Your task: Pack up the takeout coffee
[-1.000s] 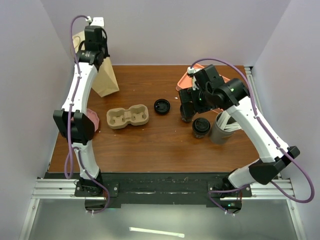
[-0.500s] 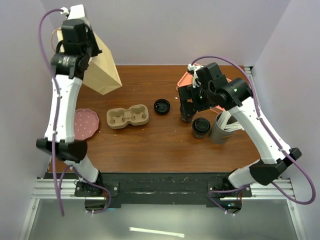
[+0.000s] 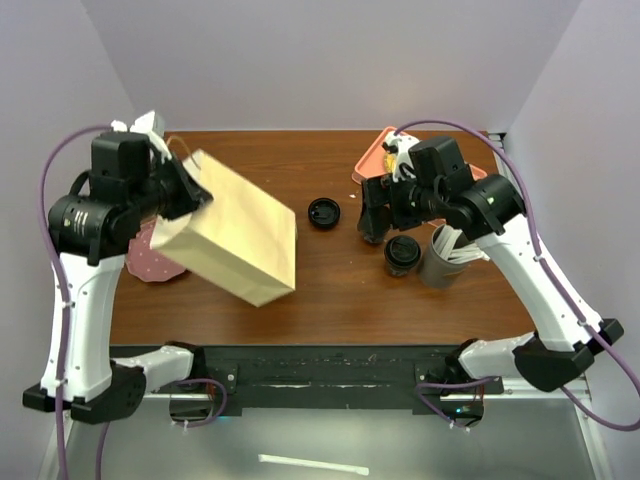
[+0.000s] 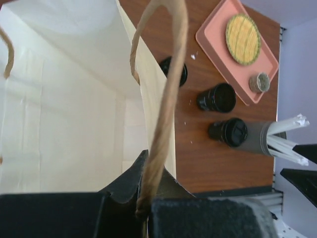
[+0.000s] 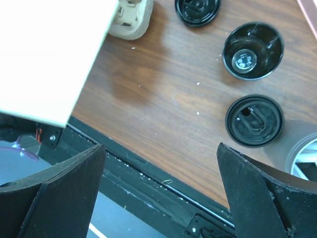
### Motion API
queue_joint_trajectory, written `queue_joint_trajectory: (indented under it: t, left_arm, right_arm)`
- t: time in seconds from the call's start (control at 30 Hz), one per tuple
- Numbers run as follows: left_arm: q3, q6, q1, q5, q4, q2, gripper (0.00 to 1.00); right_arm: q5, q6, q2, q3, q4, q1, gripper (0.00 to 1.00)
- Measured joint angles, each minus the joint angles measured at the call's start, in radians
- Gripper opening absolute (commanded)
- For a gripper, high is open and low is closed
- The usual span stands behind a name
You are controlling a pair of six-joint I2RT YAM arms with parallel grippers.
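Note:
The lidded black takeout coffee cup (image 3: 402, 254) stands on the table right of centre; it also shows in the right wrist view (image 5: 254, 121) and the left wrist view (image 4: 229, 132). A second black cup (image 5: 253, 50) stands open behind it, and its loose lid (image 3: 323, 212) lies to the left. My right gripper (image 3: 378, 208) hovers open and empty above the open cup. My left gripper (image 3: 185, 187) is shut on the handle (image 4: 161, 104) of a tan paper bag (image 3: 235, 238) and holds it tilted above the table's left half.
A tan cup carrier (image 5: 130, 17) peeks out from under the bag. A grey cup of white utensils (image 3: 440, 258) stands right of the lidded cup. A pink tray (image 3: 372, 158) with a woven coaster (image 4: 242, 32) sits at the back right. A pink plate (image 3: 148, 264) lies at the left.
My left arm has swung the paper bag from the back left corner forward and higher, over the cup carrier. The right arm has hardly moved.

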Motion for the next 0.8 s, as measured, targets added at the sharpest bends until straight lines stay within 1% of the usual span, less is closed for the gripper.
queue_joint_trajectory:
  t: [0.13, 0.23, 0.33, 0.47, 0.6, 0.8]
  left_arm:
    - [-0.114, -0.053, 0.0, 0.071, -0.053, -0.077, 0.0]
    - [-0.18, -0.072, 0.0, 0.125, -0.059, -0.114, 0.0]
    - [-0.241, -0.079, 0.0, 0.148, -0.058, -0.136, 0.0]
    - [-0.366, -0.09, -0.001, 0.174, -0.013, -0.17, 0.0]
    - [-0.494, -0.135, -0.019, 0.199, 0.045, -0.215, 0.0]
    - [-0.599, -0.204, -0.082, 0.216, 0.111, -0.277, 0.01]
  right_arm:
    - [-0.011, 0.019, -0.056, -0.085, 0.027, 0.0, 0.98]
    - [-0.011, 0.042, -0.085, -0.14, 0.04, 0.0, 0.98]
    - [-0.008, 0.057, -0.09, -0.159, 0.045, 0.0, 0.98]
    - [0.004, 0.075, -0.088, -0.162, 0.045, 0.0, 0.98]
    - [0.02, 0.089, -0.077, -0.161, 0.043, 0.0, 0.98]
    - [0.025, 0.108, -0.071, -0.161, 0.045, 0.0, 0.98]
